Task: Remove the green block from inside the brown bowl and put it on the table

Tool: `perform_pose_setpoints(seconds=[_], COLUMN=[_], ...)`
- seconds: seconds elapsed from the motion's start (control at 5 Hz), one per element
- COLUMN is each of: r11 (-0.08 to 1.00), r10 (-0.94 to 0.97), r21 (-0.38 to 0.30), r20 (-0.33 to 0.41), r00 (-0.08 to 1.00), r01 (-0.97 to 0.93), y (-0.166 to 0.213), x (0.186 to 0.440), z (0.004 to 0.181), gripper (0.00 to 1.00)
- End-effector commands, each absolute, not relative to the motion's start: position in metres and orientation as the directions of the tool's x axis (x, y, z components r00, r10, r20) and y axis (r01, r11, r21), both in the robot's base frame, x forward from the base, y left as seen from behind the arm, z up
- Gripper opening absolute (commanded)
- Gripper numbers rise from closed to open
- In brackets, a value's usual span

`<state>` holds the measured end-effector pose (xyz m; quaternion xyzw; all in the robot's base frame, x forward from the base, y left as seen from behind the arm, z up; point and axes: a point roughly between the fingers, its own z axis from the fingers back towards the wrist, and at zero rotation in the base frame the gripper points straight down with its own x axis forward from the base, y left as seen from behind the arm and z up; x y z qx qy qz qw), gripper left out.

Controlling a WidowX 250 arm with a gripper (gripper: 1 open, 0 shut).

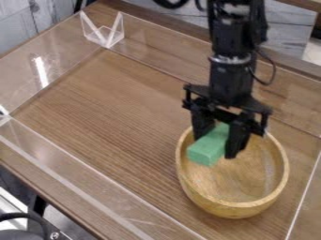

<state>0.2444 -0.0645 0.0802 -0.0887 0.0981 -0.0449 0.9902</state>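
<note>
green block (208,147) clenched in hand (223,142); fingers hide its upper end.

Single view only. Camera high, off table (113,103) near corner, looks down obliquely across wood top. Medium-close. Near acrylic wall (75,192) crosses bottom left; arm (234,37) at right, top cropped by frame edge.
</note>
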Motion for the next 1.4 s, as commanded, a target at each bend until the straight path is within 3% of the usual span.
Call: perform_pose_setpoints(seconds=[0.0,0.4,0.6,1.2], r11=[0.978,0.979,0.978,0.976], r10=[-0.082,0.121,0.144,0.134], r21=[-0.196,-0.171,-0.163,-0.191], r20=[-0.063,0.045,0.089,0.143], r00=[0.995,0.992,0.986,0.981], r01=[0.068,-0.112,-0.128,-0.106], y=[-0.048,0.042,0.086,0.093], x=[0.255,0.267,0.274,0.288], z=[0.129,0.222,0.229,0.203], gripper=[0.0,0.0,0.0,0.0])
